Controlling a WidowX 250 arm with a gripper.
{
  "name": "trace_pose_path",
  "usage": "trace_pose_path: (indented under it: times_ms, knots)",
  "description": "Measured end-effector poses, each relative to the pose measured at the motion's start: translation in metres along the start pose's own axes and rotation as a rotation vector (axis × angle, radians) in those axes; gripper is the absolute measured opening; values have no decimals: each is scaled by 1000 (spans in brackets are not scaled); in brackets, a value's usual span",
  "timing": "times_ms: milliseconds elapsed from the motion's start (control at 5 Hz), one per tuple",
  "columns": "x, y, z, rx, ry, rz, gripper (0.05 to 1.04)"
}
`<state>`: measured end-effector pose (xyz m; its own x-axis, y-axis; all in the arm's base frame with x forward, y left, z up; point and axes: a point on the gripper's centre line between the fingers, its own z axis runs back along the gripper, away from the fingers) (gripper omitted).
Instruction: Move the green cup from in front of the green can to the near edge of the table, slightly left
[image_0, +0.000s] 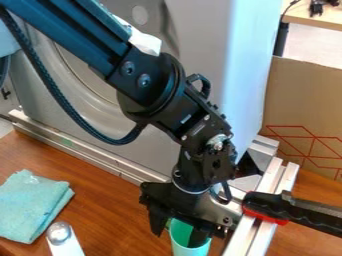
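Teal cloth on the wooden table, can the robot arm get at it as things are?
Probably yes: the teal cloth lies uncovered on the table. But the end effector is at the green cup and would likely need to lift clear, minding the silver-topped white object beside the cloth.

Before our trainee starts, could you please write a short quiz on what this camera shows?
1. Multiple choice: Which thing is the gripper nearest to?
a) the cardboard
b) the green cup
c) the folded cloth

2. True or false: The folded cloth lies on the wooden table.

3. Fill in the missing word: The black-handled tool by the metal rail has ____ trim along its lower edge.

Key: 1 b; 2 true; 3 red.
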<state>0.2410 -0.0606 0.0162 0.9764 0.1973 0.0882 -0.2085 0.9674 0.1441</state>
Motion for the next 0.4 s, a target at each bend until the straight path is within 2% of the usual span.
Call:
trace_pose_path:
  times_ms: [200,400]
  knots:
    - [0,-4,-2,-28,-2,-9,412]
    - [0,-5,-1,-31,-2,-22,194]
